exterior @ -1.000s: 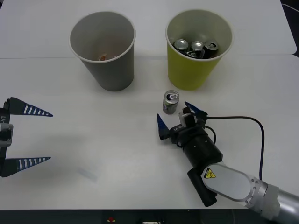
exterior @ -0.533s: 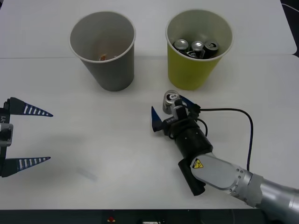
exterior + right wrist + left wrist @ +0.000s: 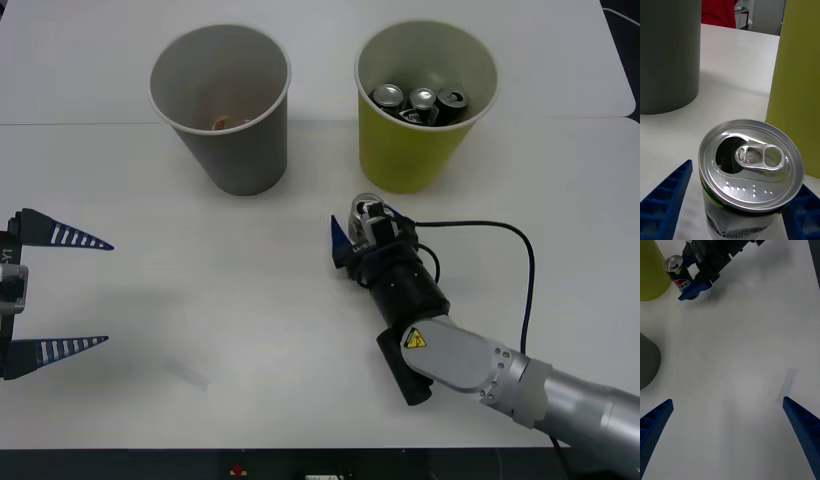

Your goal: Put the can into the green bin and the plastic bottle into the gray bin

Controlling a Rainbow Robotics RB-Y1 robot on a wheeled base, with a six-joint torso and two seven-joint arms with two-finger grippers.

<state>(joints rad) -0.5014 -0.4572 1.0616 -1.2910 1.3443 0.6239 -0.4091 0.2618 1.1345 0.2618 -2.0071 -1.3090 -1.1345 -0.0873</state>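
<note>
Front: the can (image 3: 364, 215) stands upright on the table (image 3: 250, 300), just in front of the green bin (image 3: 420, 120), which I'll use as landmark. Right gripper (image 3: 365, 232) sits low at the can, one blue finger either side, jaws spread, not clamped yet. Low side approach makes sense: it brackets the can body for a lift into the tall bin. The green bin already holds three silver-topped cans (image 3: 420, 102). The gray bin (image 3: 222, 100) stands level with the green bin, well apart on its left, something small and orange at its bottom. No plastic bottle visible to me on the table. Left gripper (image 3: 40, 295) is parked far from the green bin at the table's left edge, fingers wide apart, holding nothing.

Right wrist: can (image 3: 750, 165) between the two blue fingers (image 3: 666, 202), silver top and pull tab up, mouth open. There is a gap on one side; the other finger looks at or near the wall, contact unclear. Green bin wall (image 3: 801, 82) is right behind the can, gray bin wall (image 3: 670, 52) further off.

Left wrist: can (image 3: 679, 275) with Pepsi logo just beside the green bin (image 3: 649, 273), right gripper (image 3: 692, 283) around it. Gray bin edge (image 3: 647, 360) is nearer. Left fingers (image 3: 655, 423) spread over bare table.

Judgement: pre-grasp; close next, then lift over the green rim.
</note>
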